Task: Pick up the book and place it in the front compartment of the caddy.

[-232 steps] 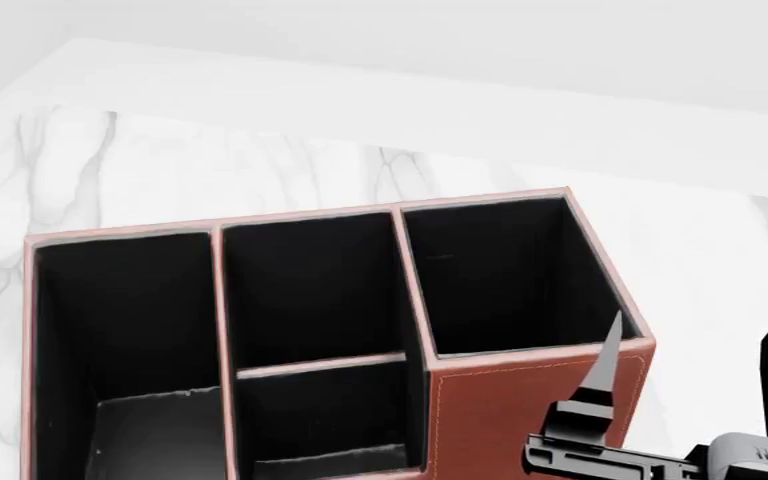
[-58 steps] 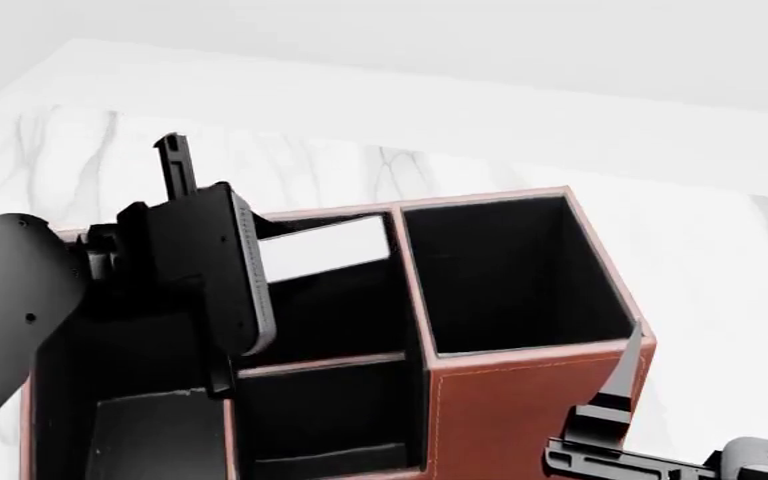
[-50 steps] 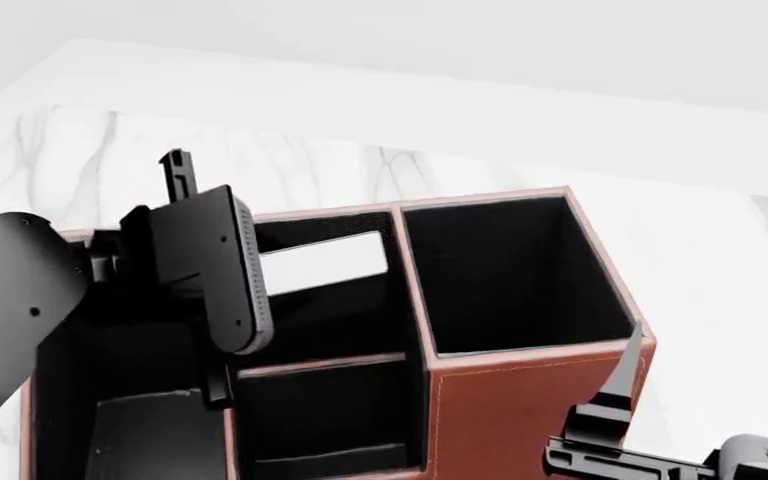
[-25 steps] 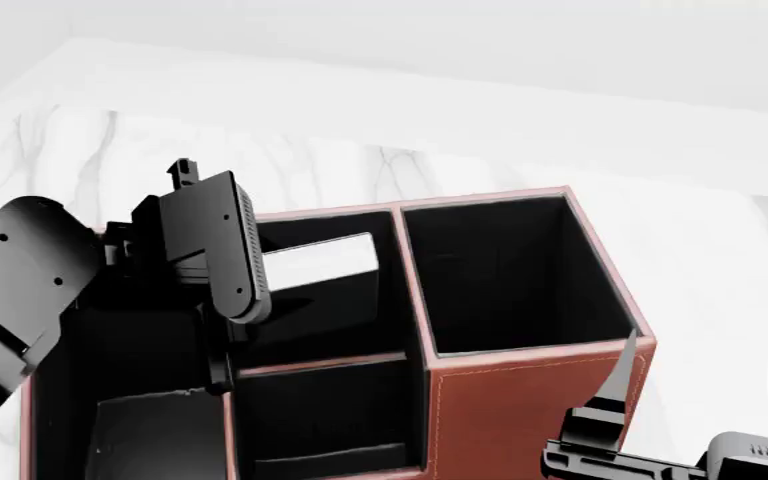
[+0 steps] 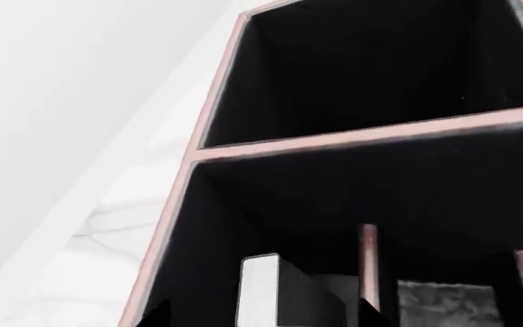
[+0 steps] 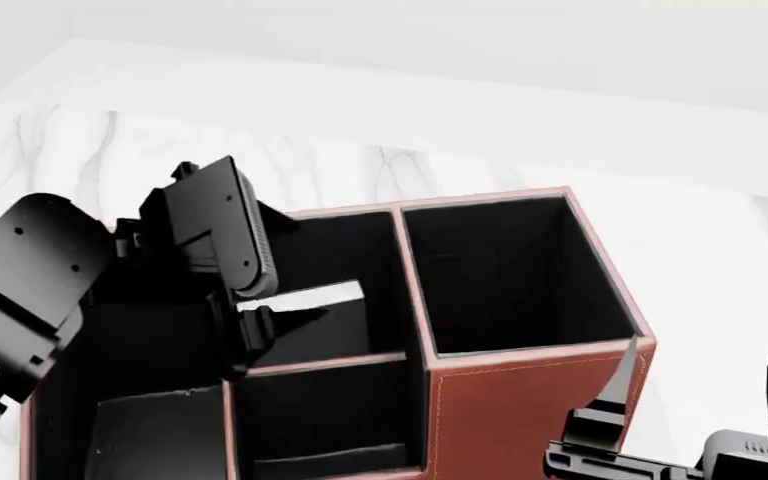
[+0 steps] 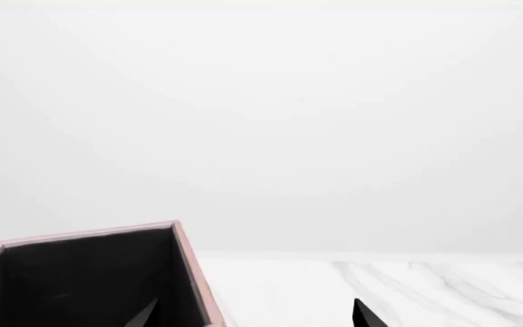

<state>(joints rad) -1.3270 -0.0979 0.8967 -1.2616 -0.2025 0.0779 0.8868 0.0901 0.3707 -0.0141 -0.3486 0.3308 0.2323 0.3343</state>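
The reddish-brown caddy [image 6: 531, 400] fills the head view, and its pale rims also show in the left wrist view [image 5: 380, 135]. The black book with its white page edge [image 6: 307, 296] stands tilted inside the rear compartment [image 6: 357, 250], the deep middle cell beyond the low divider [image 6: 324, 362]. My left gripper [image 6: 267, 335] reaches down into that cell. In the left wrist view its fingertips sit wide apart on either side of the book [image 5: 259, 289], so the left gripper [image 5: 266, 319] is open. My right gripper [image 6: 702, 385] is open and empty beside the caddy's near right corner; it also shows in the right wrist view [image 7: 252, 317].
The caddy stands on a white marble tabletop [image 6: 704, 250] with a white wall behind. The long narrow cell [image 6: 131, 430] lies under my left arm. The tall square cell [image 6: 511, 270] is at the right, and a shallow cell [image 6: 331, 420] is nearest me.
The book has dropped lower into the middle cell, from rim height to well inside it. My left gripper has tipped over the cell. The right gripper has barely moved.
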